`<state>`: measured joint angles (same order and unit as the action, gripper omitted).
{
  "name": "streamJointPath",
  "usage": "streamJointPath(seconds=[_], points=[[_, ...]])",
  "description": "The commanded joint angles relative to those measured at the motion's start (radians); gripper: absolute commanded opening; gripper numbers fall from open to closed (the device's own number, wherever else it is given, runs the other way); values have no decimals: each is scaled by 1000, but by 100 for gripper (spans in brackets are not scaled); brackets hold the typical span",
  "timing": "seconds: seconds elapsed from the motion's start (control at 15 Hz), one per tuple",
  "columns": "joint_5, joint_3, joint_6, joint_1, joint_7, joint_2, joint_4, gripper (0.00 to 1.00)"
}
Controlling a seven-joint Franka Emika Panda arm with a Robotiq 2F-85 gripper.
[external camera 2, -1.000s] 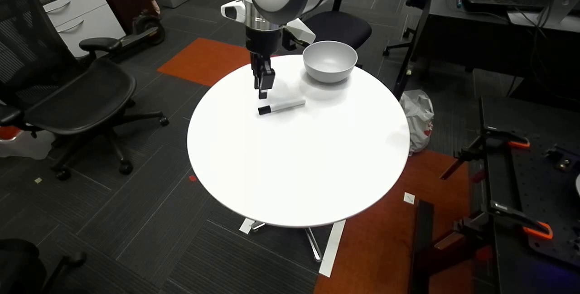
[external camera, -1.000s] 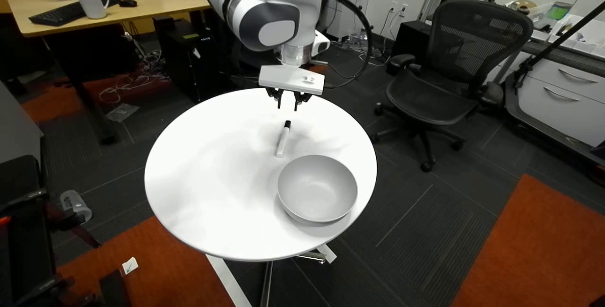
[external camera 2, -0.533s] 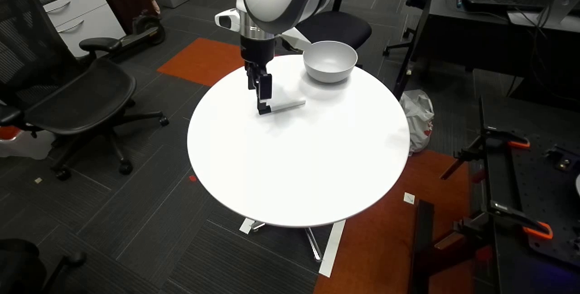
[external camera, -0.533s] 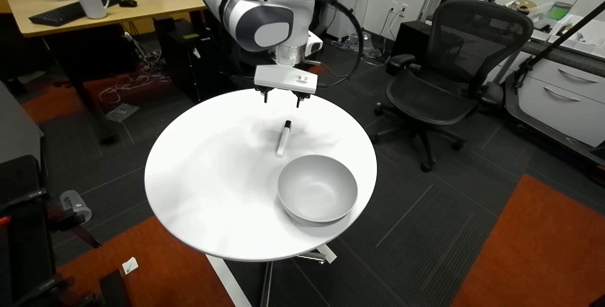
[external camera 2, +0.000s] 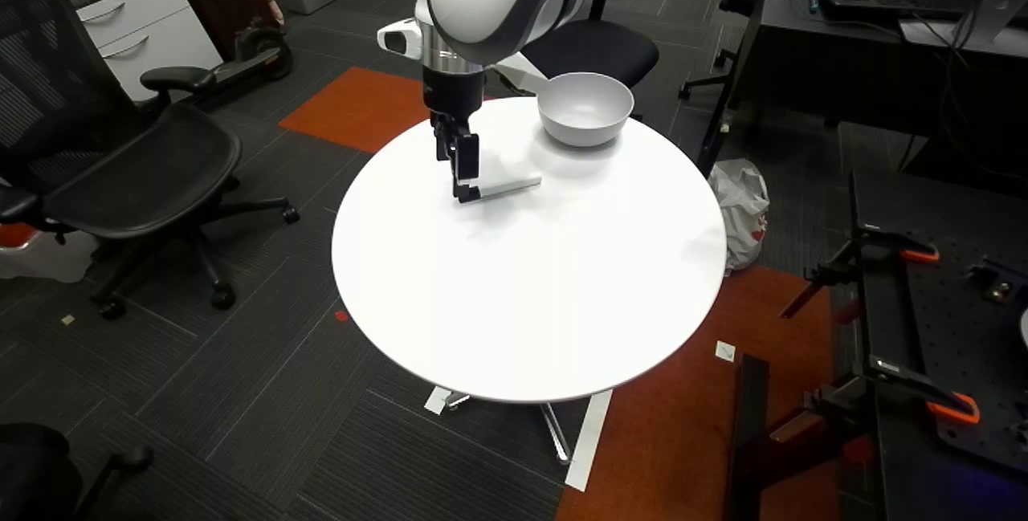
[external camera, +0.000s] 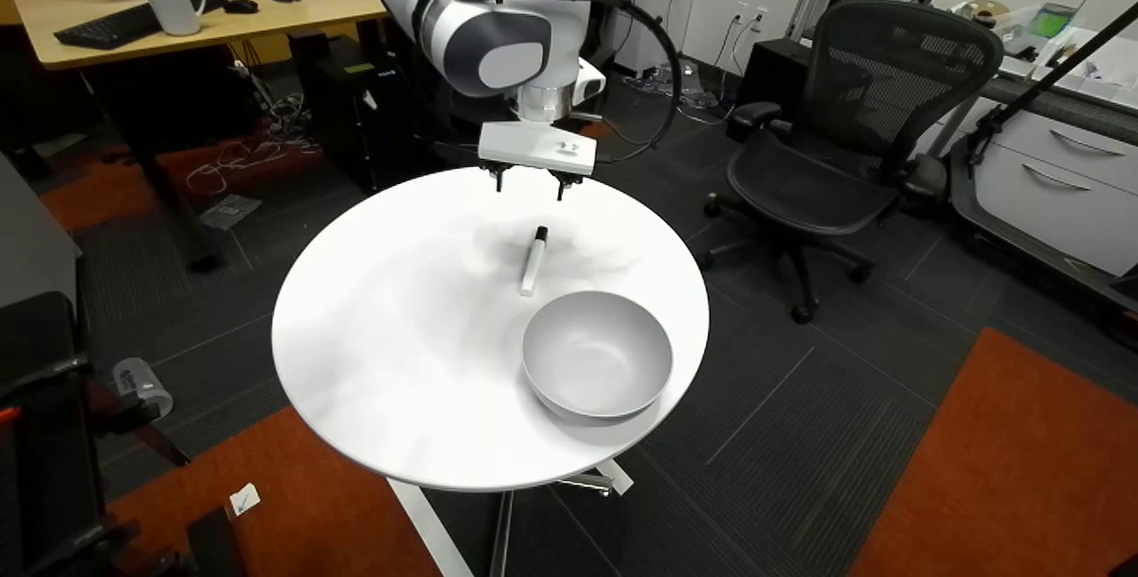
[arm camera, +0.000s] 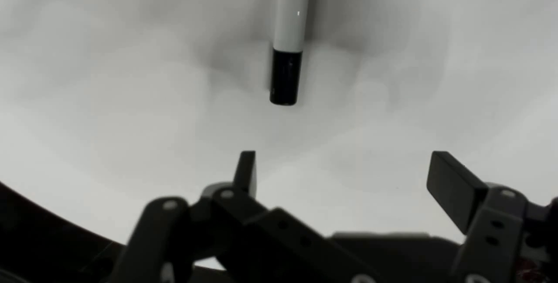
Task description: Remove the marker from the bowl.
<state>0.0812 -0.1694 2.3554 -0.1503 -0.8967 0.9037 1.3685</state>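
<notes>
Far left in an exterior view, a white mug on a wooden desk, well apart from our business. Next the gripper, hanging over the far part of a white round table. Since the marker lies outside the bowl, we judge the step in hand is to back off. To do it well, we would rise straight up first, jaws wide, and swing sideways only afterwards; a slim stick like this may roll if brushed. Should a grasp be wanted instead, we would centre the gap over the stick before lowering. Jaws: set wide, nothing between them. In the wrist view the black cap lies ahead of the fingertips, apart from both, closer to the one at picture left. The tips are clear of the table. Barely further right, the marker: flat on the table, cap toward the gripper, white end toward the bowl, near it, not touching. Then the bowl, upright, no marker inside in both exterior views. Far right, a black mesh chair, beyond the table edge.
</notes>
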Motion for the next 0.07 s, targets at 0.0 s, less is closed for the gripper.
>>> streamJointPath(seconds=[0.0], points=[[-3, -2, -3, -2, 2, 3, -3, 100]])
